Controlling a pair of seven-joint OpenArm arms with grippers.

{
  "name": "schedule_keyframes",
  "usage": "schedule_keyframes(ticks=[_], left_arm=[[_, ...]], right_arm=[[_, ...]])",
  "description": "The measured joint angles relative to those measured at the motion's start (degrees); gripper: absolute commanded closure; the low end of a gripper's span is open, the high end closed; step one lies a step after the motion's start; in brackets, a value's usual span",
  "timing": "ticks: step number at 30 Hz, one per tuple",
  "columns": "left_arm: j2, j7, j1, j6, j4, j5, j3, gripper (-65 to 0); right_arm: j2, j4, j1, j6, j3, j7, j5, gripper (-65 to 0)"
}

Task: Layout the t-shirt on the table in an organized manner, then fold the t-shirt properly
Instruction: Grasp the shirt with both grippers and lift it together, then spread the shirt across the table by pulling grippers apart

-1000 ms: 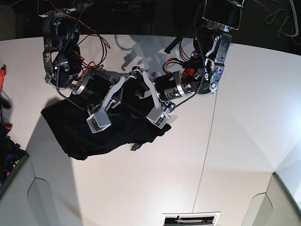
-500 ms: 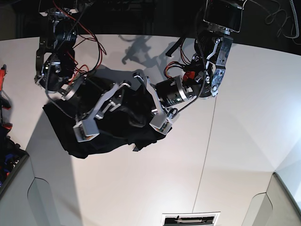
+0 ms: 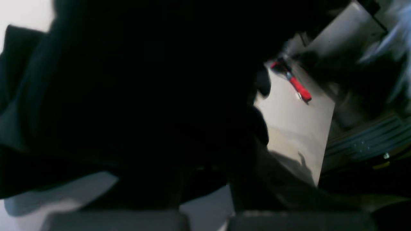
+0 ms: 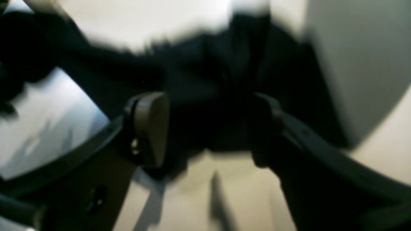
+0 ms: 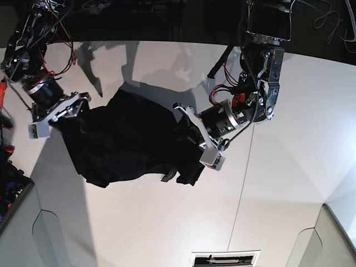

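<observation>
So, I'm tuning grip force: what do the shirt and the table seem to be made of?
The shirt looks like soft, matte black cloth, likely a knit: it drapes, creases and bunches by the left gripper. The table looks hard, smooth and matte white, maybe laminate: it shows crisp shadows, little glare and one thin seam.

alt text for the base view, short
A crumpled black t-shirt is held up over a white table. The left gripper is shut on its right edge; the right gripper stands open at its left edge.
</observation>
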Motion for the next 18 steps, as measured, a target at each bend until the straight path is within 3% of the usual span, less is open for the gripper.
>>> schedule_keyframes(ticks=[6, 18], left_arm=[[0.00, 2.47, 0.09, 0.00, 0.00, 0.11, 0.07, 0.0], [-0.46, 2.47, 0.07, 0.00, 0.00, -0.02, 0.09, 0.0]], right_arm=[[0.24, -12.55, -0.11, -0.44, -0.59, 10.69, -5.42, -38.5], [0.31, -21.07, 6.25, -1.86, -0.57, 12.00, -9.97, -38.6]])
